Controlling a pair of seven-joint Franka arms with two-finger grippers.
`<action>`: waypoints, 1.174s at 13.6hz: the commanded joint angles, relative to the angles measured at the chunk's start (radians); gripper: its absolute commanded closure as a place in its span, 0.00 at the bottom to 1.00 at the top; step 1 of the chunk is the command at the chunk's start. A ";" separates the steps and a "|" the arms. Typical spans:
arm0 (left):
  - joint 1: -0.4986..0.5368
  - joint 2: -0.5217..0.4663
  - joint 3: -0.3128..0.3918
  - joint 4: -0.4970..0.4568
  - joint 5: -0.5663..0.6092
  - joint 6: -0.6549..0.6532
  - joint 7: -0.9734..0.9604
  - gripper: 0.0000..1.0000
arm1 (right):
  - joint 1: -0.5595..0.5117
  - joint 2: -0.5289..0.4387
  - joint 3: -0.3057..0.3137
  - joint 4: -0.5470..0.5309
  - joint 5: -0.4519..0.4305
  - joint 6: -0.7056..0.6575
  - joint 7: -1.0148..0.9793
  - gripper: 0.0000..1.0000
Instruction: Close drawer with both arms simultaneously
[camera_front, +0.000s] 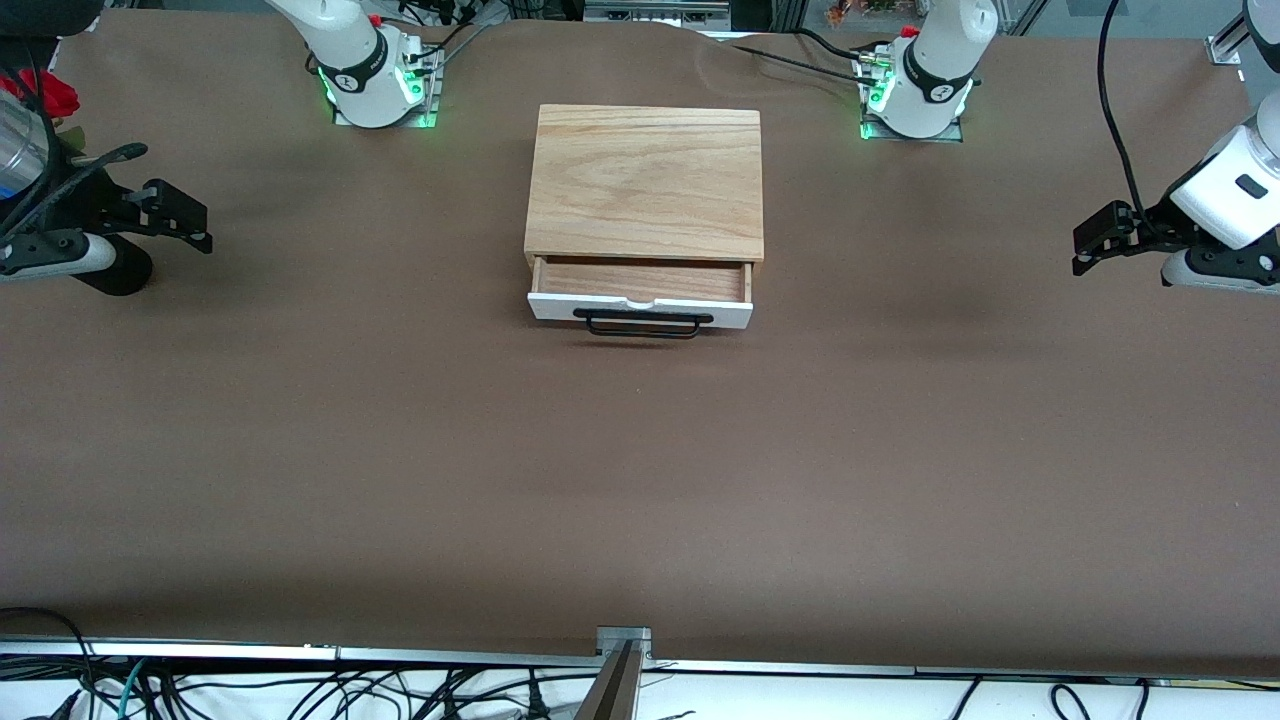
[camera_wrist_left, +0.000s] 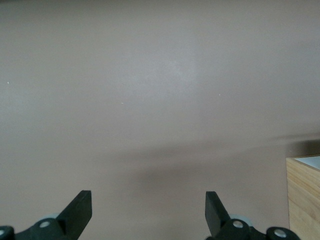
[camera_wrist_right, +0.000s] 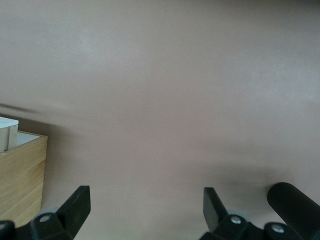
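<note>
**Drawer Open, Both Grippers Released**

The drawer (camera_front: 640, 296) projects from the cabinet (camera_front: 645, 182) at table (camera_front: 640, 480) centre, its handle (camera_front: 642, 322) at the cabinet's 6 o'clock. Right gripper (camera_front: 195, 222) hangs at 9 o'clock, left gripper (camera_front: 1090, 250) at 3 o'clock; both are spread wide, holding nothing, over bare table well apart from the cabinet.
</note>
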 joint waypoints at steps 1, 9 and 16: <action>0.018 -0.003 -0.013 0.010 -0.020 0.002 0.008 0.00 | 0.004 -0.002 0.002 0.004 -0.013 -0.010 0.011 0.00; 0.019 0.014 -0.014 0.016 -0.021 0.000 0.005 0.00 | 0.004 -0.002 0.001 0.004 -0.010 -0.005 0.006 0.00; 0.021 0.017 -0.016 0.030 -0.015 -0.001 0.006 0.00 | 0.004 -0.002 0.002 0.001 -0.010 -0.008 0.005 0.00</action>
